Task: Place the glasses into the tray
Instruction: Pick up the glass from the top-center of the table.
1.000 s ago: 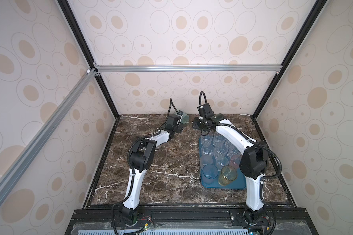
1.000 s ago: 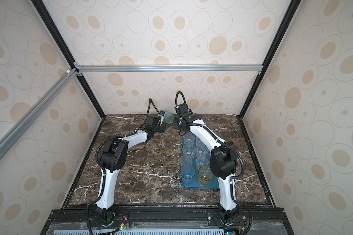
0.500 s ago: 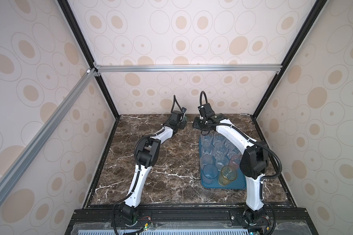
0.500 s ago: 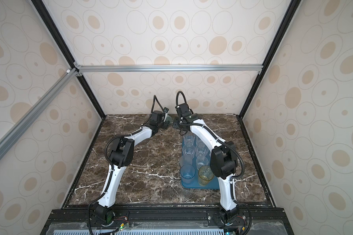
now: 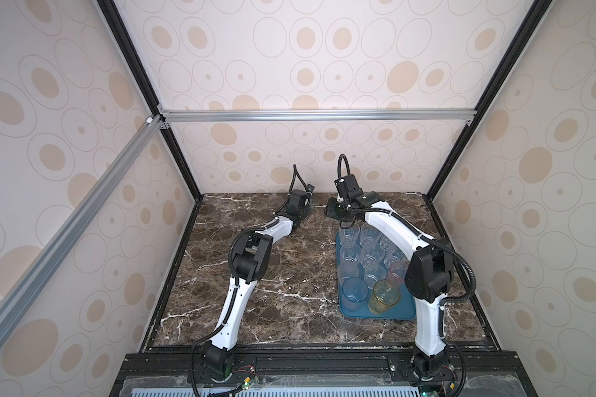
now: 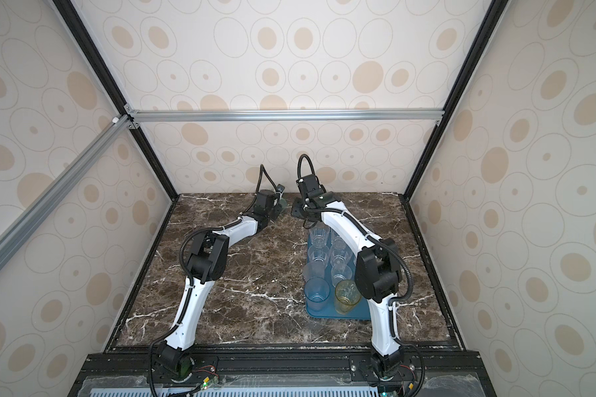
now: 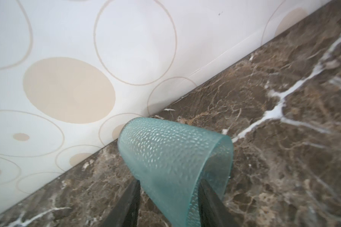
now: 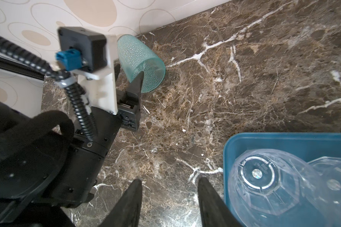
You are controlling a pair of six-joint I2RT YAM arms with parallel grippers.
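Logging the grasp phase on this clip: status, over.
Left gripper straddles teal glass, on its side by back wall; grip unconfirmed. Right gripper open, empty, near far corner of tray. Right arm possibly in the route.

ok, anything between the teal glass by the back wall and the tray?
Nothing on the marble top: it is bare between the teal glass and the tray. But the right gripper hangs open beside the tray corner nearest that glass, roughly on that line, and clear glasses fill that end.

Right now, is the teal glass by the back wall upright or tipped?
Tipped: the teal glass lies sideways on the marble, mouth toward the left pincer.
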